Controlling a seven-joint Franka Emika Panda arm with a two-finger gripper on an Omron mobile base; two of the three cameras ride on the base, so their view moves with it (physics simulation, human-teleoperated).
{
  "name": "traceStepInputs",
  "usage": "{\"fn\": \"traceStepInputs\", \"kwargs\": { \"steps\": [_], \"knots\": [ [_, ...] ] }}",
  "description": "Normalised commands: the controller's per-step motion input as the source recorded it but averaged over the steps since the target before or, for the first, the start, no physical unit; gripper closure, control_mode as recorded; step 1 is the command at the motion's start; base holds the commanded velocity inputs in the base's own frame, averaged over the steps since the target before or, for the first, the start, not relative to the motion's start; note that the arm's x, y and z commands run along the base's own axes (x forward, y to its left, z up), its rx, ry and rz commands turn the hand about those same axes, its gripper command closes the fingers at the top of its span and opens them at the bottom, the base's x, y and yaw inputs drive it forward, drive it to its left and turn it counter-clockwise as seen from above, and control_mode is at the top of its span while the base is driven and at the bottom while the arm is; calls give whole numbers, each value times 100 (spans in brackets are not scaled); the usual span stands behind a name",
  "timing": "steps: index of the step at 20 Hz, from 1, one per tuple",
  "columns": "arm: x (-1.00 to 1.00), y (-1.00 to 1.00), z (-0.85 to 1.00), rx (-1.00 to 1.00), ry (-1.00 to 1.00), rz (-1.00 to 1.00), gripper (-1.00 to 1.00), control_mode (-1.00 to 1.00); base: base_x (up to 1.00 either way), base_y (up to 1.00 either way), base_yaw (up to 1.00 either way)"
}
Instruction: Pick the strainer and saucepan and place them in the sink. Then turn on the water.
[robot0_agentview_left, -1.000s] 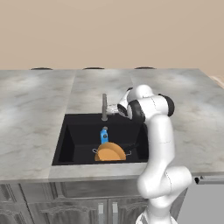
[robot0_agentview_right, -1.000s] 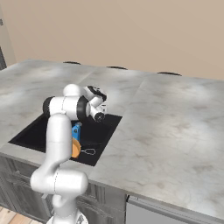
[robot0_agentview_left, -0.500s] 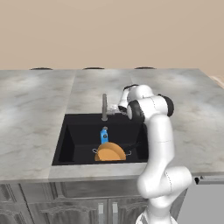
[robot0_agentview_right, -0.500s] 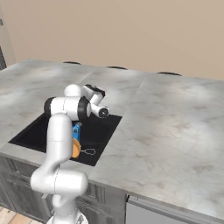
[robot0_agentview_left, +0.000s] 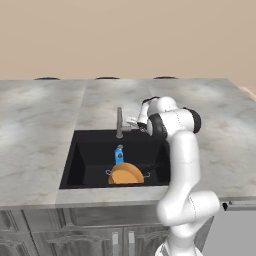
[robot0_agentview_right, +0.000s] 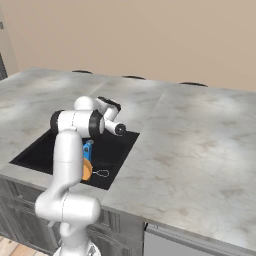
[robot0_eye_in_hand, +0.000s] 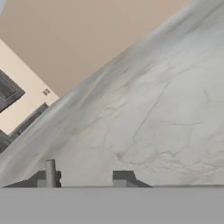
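Observation:
The orange saucepan (robot0_agentview_left: 126, 174) (robot0_agentview_right: 86, 169) lies in the black sink (robot0_agentview_left: 90, 150) (robot0_agentview_right: 35, 150), near its front wall. A thin wire handle (robot0_agentview_right: 101, 173) of the strainer pokes out beside the pan; I cannot make out its mesh bowl. My gripper (robot0_agentview_left: 132, 120) hovers at counter height just right of the faucet (robot0_agentview_left: 119, 121), behind the basin. In the hand view my gripper (robot0_eye_in_hand: 86, 176) looks along the marble counter, its two fingertips (robot0_eye_in_hand: 50, 173) apart with nothing between them. No water shows at the spout.
A small blue bottle (robot0_agentview_left: 119, 154) (robot0_agentview_right: 88, 149) stands in the sink behind the saucepan. Grey marble countertop (robot0_agentview_left: 40, 125) (robot0_agentview_right: 190, 145) spreads wide on both sides of the basin. A beige wall rises behind the counter.
The hand has shifted and turned slightly beside the faucet. The saucepan, wire handle and blue bottle lie where they were.

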Motion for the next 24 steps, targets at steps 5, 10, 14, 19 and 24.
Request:
{"fn": "traceStepInputs", "kwargs": {
  "steps": [5, 10, 14, 19, 24],
  "knots": [
    [-29, -64, -48, 8, 4, -5, 100, -100, 0, 0, 0],
    [-22, -85, -56, 13, 10, -7, 100, -100, 0, 0, 0],
    [-22, -82, -61, 13, 11, -7, 100, -100, 0, 0, 0],
    [-25, -73, -55, 13, 6, -6, 100, -100, 0, 0, 0],
    [-20, -44, -20, 10, 0, -1, 100, -100, 0, 0, 0]
  ]
}}
